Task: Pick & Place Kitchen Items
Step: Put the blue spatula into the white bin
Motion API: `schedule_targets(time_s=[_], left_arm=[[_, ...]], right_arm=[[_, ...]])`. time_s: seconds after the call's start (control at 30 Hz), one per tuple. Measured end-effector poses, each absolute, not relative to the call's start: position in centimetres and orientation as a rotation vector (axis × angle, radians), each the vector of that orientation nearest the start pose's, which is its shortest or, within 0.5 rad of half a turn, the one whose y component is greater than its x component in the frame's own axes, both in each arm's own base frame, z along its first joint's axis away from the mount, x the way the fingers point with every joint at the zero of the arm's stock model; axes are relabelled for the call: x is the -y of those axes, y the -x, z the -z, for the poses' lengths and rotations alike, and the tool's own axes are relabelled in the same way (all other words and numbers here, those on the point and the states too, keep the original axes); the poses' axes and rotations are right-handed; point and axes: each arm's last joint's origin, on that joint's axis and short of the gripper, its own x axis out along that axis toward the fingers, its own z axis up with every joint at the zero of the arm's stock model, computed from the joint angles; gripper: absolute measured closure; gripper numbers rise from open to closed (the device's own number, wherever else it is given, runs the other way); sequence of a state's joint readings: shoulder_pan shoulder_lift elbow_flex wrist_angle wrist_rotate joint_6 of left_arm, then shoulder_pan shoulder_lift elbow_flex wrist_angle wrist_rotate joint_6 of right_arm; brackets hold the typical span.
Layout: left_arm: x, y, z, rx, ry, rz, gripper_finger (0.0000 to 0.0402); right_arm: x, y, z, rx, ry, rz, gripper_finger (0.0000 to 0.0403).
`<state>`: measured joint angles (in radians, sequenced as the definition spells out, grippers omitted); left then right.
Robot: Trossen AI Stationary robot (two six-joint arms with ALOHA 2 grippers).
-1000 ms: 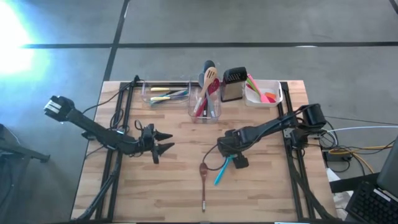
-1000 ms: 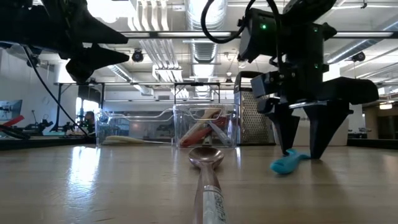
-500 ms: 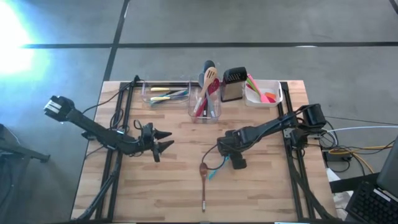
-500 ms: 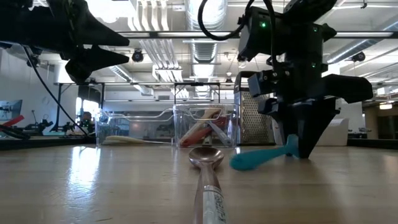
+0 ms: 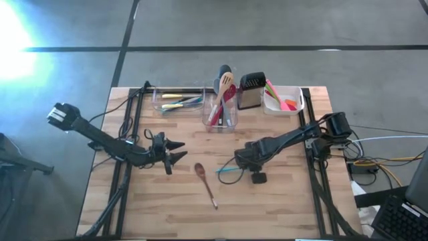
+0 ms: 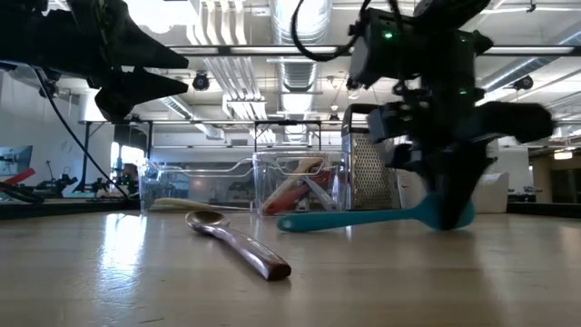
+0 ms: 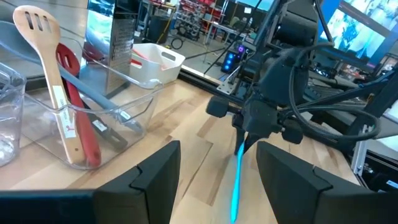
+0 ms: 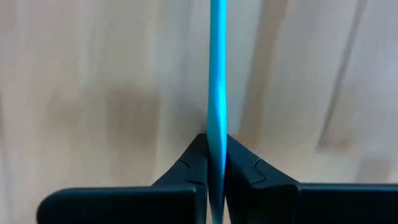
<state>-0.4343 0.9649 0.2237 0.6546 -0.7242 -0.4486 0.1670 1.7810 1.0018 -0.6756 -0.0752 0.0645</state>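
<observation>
Swung round since a second ago, the blue spatula [image 5: 227, 169] now lies level, and the brown wooden spoon [image 5: 205, 185] it brushed has been knocked aside to a slant. Those jaws, wide then, have clamped: the right end effector [image 5: 242, 165] is clenched on the blue spatula near one end, fingers [image 8: 198, 163] pinching the thin handle edge-on, so the long part juts out away from it, just above the worktop [image 5: 281, 207]. That end grip looks meant for lifting, though I'd judge it loose against twisting.

Just past the spatula's free tip sits the brown wooden spoon, flat on the boards and apart from it. Farther beyond, well apart, the left end effector [image 5: 179, 152] hovers with its fingers spread and nothing between them, waiting.

Toward the back edge from the right end effector stand a clear tub [image 5: 221, 110] with a pale slotted spoon [image 5: 225, 86] and red utensils upright in it, a steel box grater [image 5: 251, 91], a white tub [image 5: 284, 100] and a flat clear tray [image 5: 175, 102] with yellow-handled knives. Nothing blocks that route; only the crowded tub might snag the long handle
</observation>
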Motion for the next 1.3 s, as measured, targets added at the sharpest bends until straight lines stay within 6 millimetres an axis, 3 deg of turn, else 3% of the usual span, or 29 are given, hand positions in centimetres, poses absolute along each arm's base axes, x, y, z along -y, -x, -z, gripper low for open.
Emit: schedule_targets(time_s=[0.1,0.37,0.47,0.67,0.97,1.17,1.3], left_arm=[[5.8,-17.1,-19.1,-0.008,0.397,-0.301,0.0186],[5.9,-17.3,-18.8,-0.025,0.428,-0.294,0.0186],[6.0,-17.4,-18.7,-0.029,0.433,-0.295,0.0186],[6.0,-17.5,-18.5,-0.035,0.443,-0.300,0.0186],[5.8,-17.6,-19.1,0.028,0.448,-0.300,0.0186],[5.8,-17.7,-19.6,0.057,0.413,-0.296,0.0186],[5.7,-17.7,-19.7,0.058,0.391,-0.299,0.0186]], right_arm=[[-5.3,-28.5,-15.1,-1.490,-0.012,-0.147,0.0389],[-4.9,-25.8,-22.8,-1.204,-0.009,-0.012,0.0389],[-4.4,-23.8,-25.6,-1.078,0.022,0.098,0.0389],[-2.6,-19.1,-29.1,-0.867,0.015,0.419,0.0390],[0.0,-14.9,-30.9,-0.643,-0.054,0.687,0.0390],[2.7,-13.3,-30.5,-0.675,-0.086,0.986,0.0390],[4.3,-13.3,-29.6,-0.753,-0.076,1.091,0.0390]])
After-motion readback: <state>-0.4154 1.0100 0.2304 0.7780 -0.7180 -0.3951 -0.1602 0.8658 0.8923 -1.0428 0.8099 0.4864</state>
